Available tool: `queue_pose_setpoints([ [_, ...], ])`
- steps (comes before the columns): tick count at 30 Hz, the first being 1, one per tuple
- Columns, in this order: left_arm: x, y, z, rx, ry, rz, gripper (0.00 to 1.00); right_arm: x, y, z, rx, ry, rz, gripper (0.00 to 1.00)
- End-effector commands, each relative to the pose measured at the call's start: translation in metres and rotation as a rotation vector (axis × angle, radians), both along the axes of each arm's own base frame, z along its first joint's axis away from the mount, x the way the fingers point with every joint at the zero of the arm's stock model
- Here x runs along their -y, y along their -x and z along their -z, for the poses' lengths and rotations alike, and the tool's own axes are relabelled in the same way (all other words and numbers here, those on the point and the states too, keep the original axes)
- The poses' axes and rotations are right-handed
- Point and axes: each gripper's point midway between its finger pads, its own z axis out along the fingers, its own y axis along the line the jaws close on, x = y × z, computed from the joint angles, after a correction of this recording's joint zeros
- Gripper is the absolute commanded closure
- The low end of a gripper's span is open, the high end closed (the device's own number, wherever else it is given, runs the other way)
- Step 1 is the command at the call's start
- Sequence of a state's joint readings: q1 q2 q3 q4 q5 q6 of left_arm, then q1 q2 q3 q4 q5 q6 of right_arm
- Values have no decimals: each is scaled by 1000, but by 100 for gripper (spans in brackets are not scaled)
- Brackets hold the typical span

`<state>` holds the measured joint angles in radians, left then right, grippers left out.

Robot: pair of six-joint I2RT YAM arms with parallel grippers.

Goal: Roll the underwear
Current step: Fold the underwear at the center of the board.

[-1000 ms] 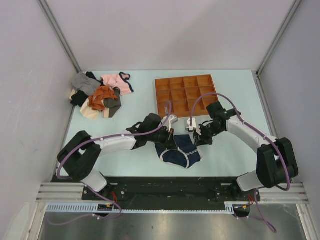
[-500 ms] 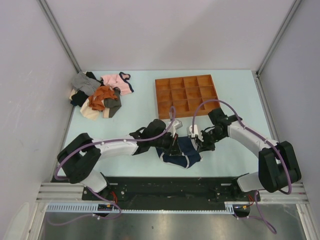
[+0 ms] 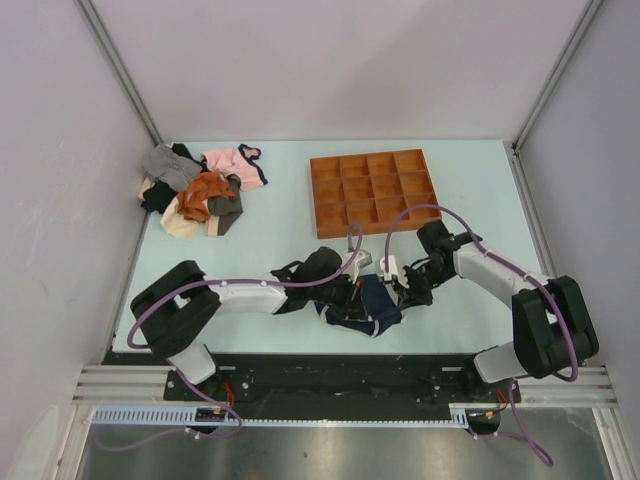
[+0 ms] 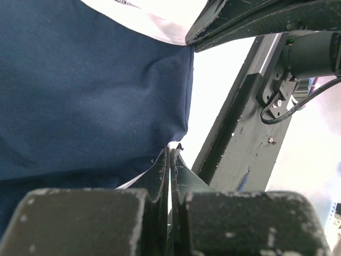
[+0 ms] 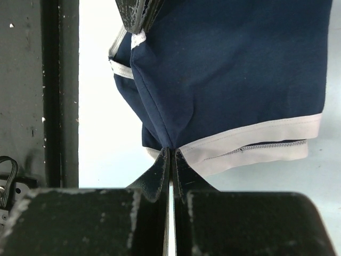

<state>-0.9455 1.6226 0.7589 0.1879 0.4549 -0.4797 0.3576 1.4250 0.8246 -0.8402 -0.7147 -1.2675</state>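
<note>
Navy, white-trimmed underwear (image 5: 229, 69) bunches between the left claw (image 4: 170, 150) and right claw (image 5: 170, 151), each clamped tight on its fabric.

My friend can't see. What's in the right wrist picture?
The right gripper pinches the underwear at a white-trimmed edge. Navy cloth fills most of the view, and the left gripper grips it at the top, over a pale table.
</note>
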Motion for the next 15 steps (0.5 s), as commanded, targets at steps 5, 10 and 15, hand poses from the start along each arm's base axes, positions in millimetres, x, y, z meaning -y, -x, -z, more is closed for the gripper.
queue_pose_setpoints([
  [5,12,8,-1,-6,25,20,99,3,9,7,-41,8,-38,99],
  [10,14,10,-3,0,25,21,99,3,14,5,-50,-3,-52,99],
  [15,15,11,-15,20,55,7,100,1,17,-6,-33,-47,-57,98],
])
